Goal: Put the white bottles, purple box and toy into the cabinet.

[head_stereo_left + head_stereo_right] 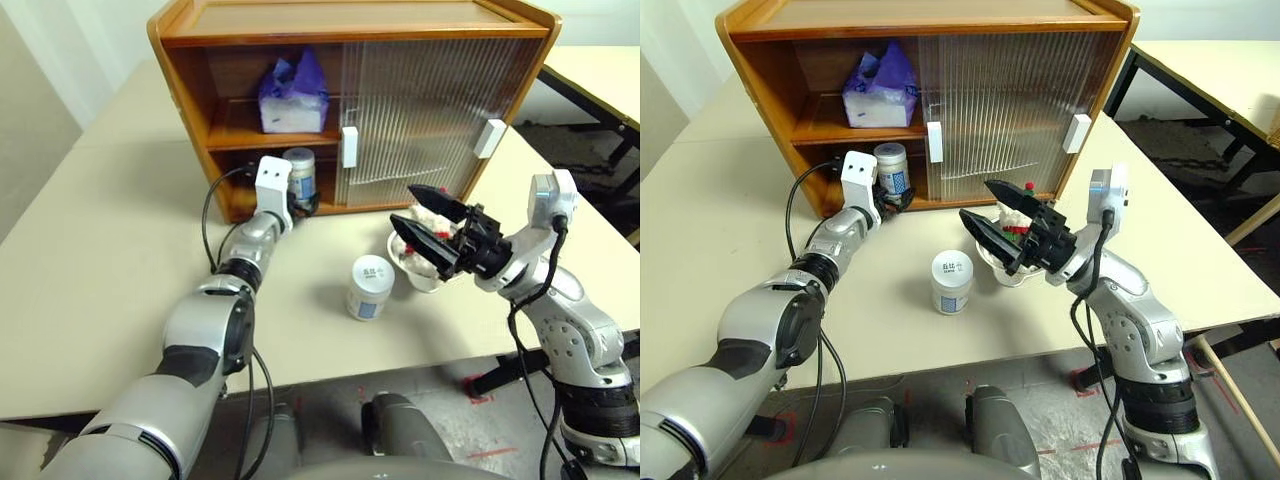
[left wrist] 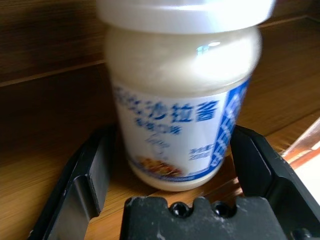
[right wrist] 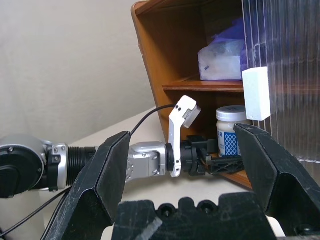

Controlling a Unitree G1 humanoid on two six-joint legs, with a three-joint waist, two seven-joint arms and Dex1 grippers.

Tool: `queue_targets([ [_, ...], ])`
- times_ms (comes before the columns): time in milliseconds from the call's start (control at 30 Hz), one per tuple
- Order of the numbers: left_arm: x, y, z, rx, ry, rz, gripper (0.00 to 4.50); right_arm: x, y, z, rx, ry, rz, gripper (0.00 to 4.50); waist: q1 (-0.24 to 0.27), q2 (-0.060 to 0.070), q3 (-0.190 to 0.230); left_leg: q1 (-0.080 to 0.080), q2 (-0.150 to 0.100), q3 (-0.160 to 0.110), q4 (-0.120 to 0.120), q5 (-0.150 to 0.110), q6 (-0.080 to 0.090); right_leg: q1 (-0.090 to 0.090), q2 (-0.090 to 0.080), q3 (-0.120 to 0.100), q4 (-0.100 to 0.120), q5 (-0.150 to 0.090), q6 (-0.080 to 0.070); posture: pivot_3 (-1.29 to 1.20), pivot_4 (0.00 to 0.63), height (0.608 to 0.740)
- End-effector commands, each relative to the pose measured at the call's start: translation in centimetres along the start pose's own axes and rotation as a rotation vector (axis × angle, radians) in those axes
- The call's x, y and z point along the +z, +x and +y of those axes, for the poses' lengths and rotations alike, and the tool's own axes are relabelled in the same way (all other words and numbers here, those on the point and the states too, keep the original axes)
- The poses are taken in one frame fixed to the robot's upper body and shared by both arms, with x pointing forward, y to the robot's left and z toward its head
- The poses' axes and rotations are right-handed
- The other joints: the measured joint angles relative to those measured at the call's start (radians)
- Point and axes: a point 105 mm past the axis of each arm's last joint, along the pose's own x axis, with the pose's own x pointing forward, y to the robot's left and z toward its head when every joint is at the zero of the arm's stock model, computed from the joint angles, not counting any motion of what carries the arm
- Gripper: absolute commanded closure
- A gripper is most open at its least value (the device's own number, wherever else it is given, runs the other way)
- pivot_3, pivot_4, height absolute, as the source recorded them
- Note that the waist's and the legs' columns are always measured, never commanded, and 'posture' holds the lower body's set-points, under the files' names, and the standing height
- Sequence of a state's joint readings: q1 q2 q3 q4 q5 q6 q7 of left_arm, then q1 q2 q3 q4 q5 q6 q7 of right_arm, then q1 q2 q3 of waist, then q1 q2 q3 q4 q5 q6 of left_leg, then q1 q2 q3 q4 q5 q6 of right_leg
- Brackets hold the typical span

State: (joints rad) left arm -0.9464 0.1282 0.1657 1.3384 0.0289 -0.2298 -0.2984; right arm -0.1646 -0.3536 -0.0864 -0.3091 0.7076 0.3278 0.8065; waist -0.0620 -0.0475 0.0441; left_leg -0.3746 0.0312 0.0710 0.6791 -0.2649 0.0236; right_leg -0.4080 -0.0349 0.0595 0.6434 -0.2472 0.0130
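Observation:
The cabinet (image 1: 180, 60) stands at the back of the table with its left half uncovered. The purple box (image 1: 293, 95) lies on its upper shelf. One white bottle (image 2: 180, 110) stands upright on the lower shelf. My left gripper (image 1: 304, 203) reaches in around it, open, its fingers (image 2: 92, 175) on either side with a gap showing. The other white bottle (image 1: 369, 287) stands on the table in front. The toy (image 1: 1017, 213) sits in a small bowl (image 1: 1005, 270), partly hidden behind my right gripper (image 1: 978, 200), which hovers open and empty just above it.
Two ribbed sliding doors (image 1: 430, 110) with white handles (image 1: 349, 146) cover the cabinet's right half. A black cable (image 1: 207, 215) loops beside my left wrist. A second table (image 1: 600, 70) stands to the far right, across a gap of floor.

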Motion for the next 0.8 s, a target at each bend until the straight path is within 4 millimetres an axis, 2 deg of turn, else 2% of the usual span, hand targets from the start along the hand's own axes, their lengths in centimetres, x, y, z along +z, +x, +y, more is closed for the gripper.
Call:
queue_targets([
  [33,0.6,-0.1,0.1,-0.003,-0.007,-0.045,0.03,-0.2,0.3,-0.1,0.019,-0.012,-0.006,0.0,0.002,0.0,0.0,0.0,0.0,0.0,0.0,0.0,0.0,0.0,0.0,0.0,0.0,0.0,0.0,-0.03,0.012,0.74],
  [267,1.9,-0.5,0.6,-0.013,-0.014,-0.131,0.03,-0.4,-0.1,-0.8,0.016,-0.009,-0.035,0.0,0.005,0.0,0.0,0.0,0.0,0.0,0.0,0.0,0.0,0.0,0.0,0.0,0.0,0.001,0.0,-0.01,0.0,0.74],
  [800,2.7,-1.1,1.0,-0.012,-0.036,-0.21,0.03,-0.2,-1.8,-2.0,-0.012,-0.022,-0.124,0.0,0.028,0.0,-0.001,0.0,0.0,0.0,0.0,0.0,0.0,0.0,0.0,0.0,0.0,0.002,0.0,0.02,0.0,0.74],
])
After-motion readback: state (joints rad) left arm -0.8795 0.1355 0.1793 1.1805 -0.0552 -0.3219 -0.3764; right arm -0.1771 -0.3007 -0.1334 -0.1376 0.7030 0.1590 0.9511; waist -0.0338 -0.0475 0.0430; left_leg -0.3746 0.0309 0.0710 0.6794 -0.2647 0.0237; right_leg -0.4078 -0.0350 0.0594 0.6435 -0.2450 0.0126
